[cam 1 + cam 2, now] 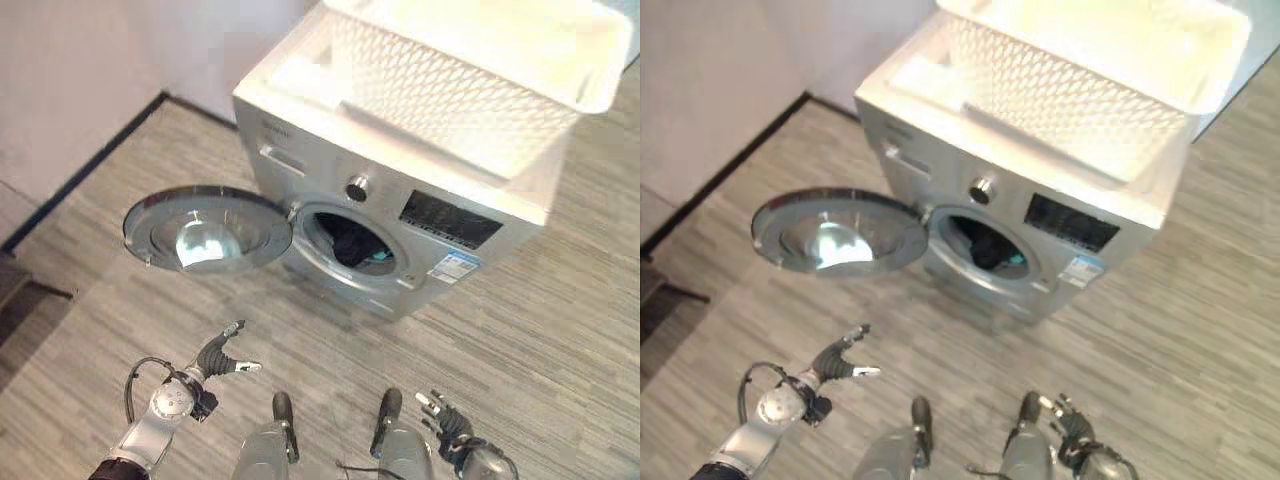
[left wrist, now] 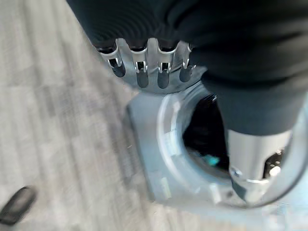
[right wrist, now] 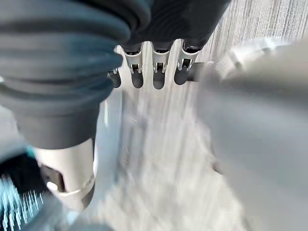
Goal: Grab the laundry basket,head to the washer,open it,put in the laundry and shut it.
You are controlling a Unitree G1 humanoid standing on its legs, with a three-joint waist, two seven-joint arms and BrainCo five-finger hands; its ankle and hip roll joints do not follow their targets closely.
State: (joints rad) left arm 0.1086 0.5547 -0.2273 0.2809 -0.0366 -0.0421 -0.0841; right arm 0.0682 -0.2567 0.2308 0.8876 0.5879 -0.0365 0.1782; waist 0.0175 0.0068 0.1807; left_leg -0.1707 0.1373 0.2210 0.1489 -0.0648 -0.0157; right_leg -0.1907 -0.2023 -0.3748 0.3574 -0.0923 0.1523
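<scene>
the white laundry basket [image 1: 470,75] sits on top of the silver washer [image 1: 400,200]. the washer's round door [image 1: 205,230] hangs swung open toward my left, and dark laundry [image 1: 355,245] lies inside the drum. my left hand [image 1: 222,357] hovers low over the wood floor [image 1: 540,330] before the door, fingers relaxed, holding nothing. my right hand [image 1: 445,418] hangs low, fingers loose and empty too.
</scene>
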